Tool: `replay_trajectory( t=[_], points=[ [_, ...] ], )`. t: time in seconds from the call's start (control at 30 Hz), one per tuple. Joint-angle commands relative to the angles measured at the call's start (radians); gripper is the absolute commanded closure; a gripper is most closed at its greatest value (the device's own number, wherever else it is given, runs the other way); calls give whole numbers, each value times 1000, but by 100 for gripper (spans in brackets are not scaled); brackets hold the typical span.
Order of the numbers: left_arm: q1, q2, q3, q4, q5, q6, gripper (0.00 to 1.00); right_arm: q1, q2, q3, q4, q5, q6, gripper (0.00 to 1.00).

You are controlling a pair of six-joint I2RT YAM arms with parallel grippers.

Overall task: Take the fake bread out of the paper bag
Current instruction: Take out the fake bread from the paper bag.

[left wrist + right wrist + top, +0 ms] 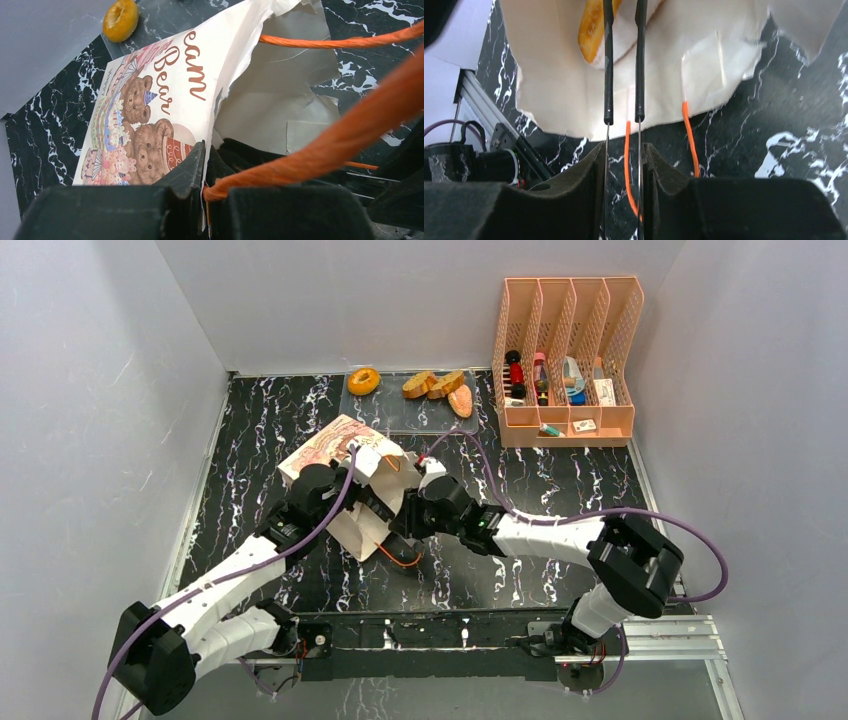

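Observation:
The paper bag (335, 445) lies on its side mid-table, its bear picture up and its mouth toward the arms. My left gripper (206, 150) is shut on the bag's upper mouth edge, next to an orange cord handle (325, 145). My right gripper (624, 147) holds thin black-tipped tongs (609, 75) that reach into the open bag (664, 60). The tong tips are near a golden-brown bread piece (591, 25) inside. A ring doughnut (363, 380), brown slices (432, 385) and an orange-brown piece (460, 400) lie on the clear tray (400, 418).
A pink mesh desk organiser (565, 360) with small items stands at the back right. The bag's lower handle (402, 560) trails on the black marble table. White walls close in the left, back and right sides.

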Motion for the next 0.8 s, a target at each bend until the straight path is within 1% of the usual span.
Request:
replay_trajectory(
  t=[0.0, 0.3, 0.5, 0.77],
  points=[
    [-2, -43, 4, 17, 16, -2, 100, -4, -50, -44, 76, -62, 115, 74],
    [-2, -76, -16, 33, 14, -4, 100, -20, -73, -99, 113, -104, 213, 67],
    [-3, -77, -15, 29, 25, -9, 100, -48, -23, -114, 219, -191, 292, 67],
    [-3, -71, -5, 25, 36, -13, 100, -92, 20, -128, 271, -286, 399, 64]
  ],
)
